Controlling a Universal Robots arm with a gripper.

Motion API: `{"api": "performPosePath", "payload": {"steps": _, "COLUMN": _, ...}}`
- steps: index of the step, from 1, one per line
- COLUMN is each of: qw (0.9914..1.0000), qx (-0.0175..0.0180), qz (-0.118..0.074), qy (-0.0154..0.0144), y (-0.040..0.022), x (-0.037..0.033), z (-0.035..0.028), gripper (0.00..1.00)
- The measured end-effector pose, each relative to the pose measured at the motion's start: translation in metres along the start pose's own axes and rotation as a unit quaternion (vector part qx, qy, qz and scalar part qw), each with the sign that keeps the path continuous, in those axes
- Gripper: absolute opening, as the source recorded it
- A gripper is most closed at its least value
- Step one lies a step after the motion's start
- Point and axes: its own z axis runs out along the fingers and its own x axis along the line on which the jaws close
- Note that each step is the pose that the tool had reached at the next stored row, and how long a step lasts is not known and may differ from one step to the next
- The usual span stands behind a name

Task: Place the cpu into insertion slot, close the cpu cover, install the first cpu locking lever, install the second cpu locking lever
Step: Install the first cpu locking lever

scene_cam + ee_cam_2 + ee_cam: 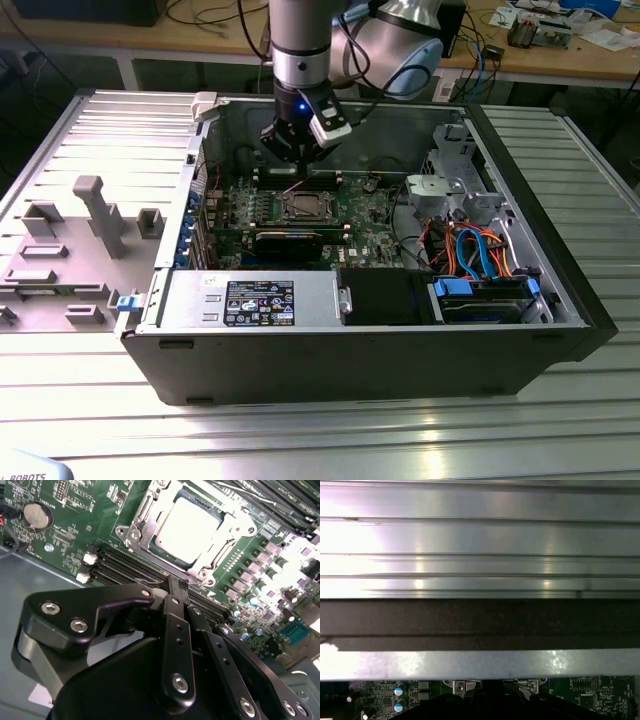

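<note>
One seated cpu (186, 526), pincer (176, 585) beside.

Arm (300, 40): silver-grey cylindrical tube w/ a darker band near the wrist; small blue light glows at the wrist's lower edge. Rounded pale-blue joint cap (400, 45) behind it, black cables looping round. White boxy camera module (330, 127) clipped to the wrist side. Gripper (291, 150): matt black, tapering downward. In second wrist view, gripper (176, 587) is black linkage bars w/ rounded ends, silver hex-socket screws at pivots, small holes in a row along the centre bars; curved grey body section beneath the knuckle.
</note>
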Motion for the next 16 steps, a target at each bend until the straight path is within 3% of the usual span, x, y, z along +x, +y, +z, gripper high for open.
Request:
{"api": "performPosePath", "payload": {"steps": 11, "qw": 1.00000, "qx": 0.0000, "qz": 0.000, "qy": 0.0000, "y": 0.0017, "x": -0.0057, "z": 0.0021, "gripper": 0.11}}
{"api": "performPosePath", "payload": {"steps": 16, "qw": 1.00000, "qx": 0.0000, "qz": 0.000, "qy": 0.0001, "y": 0.0018, "x": -0.0120, "z": 0.0085, "gripper": 0.11}}
